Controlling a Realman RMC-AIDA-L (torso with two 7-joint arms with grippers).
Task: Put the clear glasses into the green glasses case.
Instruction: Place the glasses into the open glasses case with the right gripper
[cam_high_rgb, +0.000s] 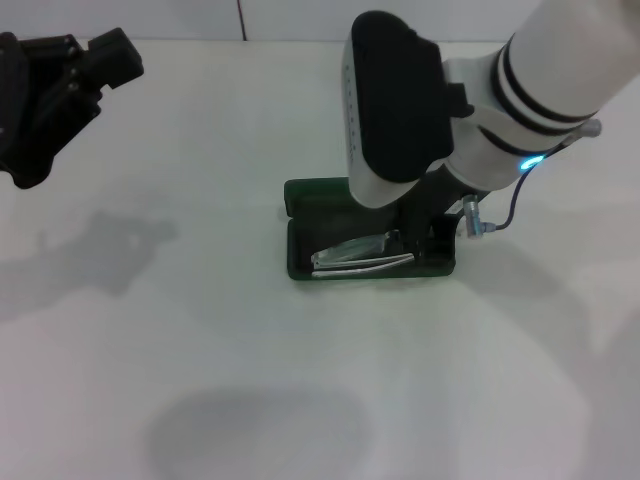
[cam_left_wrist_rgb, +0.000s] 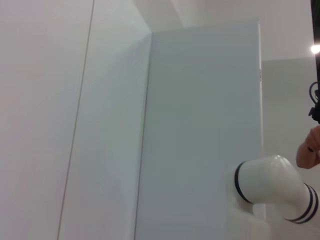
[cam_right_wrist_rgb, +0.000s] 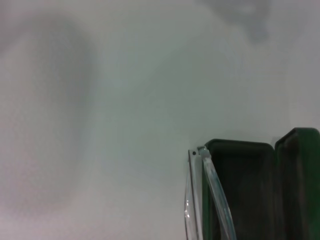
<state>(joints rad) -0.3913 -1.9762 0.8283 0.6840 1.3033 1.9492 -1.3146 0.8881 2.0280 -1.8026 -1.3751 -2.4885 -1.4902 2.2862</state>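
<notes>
White table (cam_high_rgb: 200, 360), glasses (cam_high_rgb: 362, 258) over case (cam_high_rgb: 300, 215) edge

Probably a lab: bare white table (cam_high_rgb: 200, 350).

The right arm reaches down over the green glasses case (cam_high_rgb: 310, 200), wrist bent; the left gripper (cam_high_rgb: 105, 60) hangs raised, far from it.

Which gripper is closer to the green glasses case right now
Right. The right gripper is directly over the green glasses case, at the clear glasses. The left gripper is raised far off toward the table's far left corner.
</notes>
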